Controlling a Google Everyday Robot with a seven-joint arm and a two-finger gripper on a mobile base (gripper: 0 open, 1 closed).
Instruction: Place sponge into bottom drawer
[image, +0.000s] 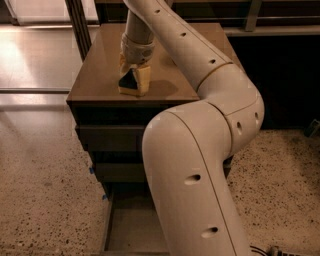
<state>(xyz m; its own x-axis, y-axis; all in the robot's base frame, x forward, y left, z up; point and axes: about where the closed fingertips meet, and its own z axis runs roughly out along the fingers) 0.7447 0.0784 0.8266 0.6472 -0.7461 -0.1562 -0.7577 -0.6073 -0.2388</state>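
- Camera view, progress: the sponge (128, 85) sits on the worktop (97, 70) near its front edge, left of midway between the front corners. The bottom drawer (131, 232) stands pulled out below, and what shows of its floor is bare. The grasp is still being made; lifting, carrying down and releasing are left.
- Camera view, hand: the gripper (133, 80) points down over the sponge, its yellow pads (143, 79) closing around the sponge's sides, not yet pinching it. The sponge has not left the worktop.
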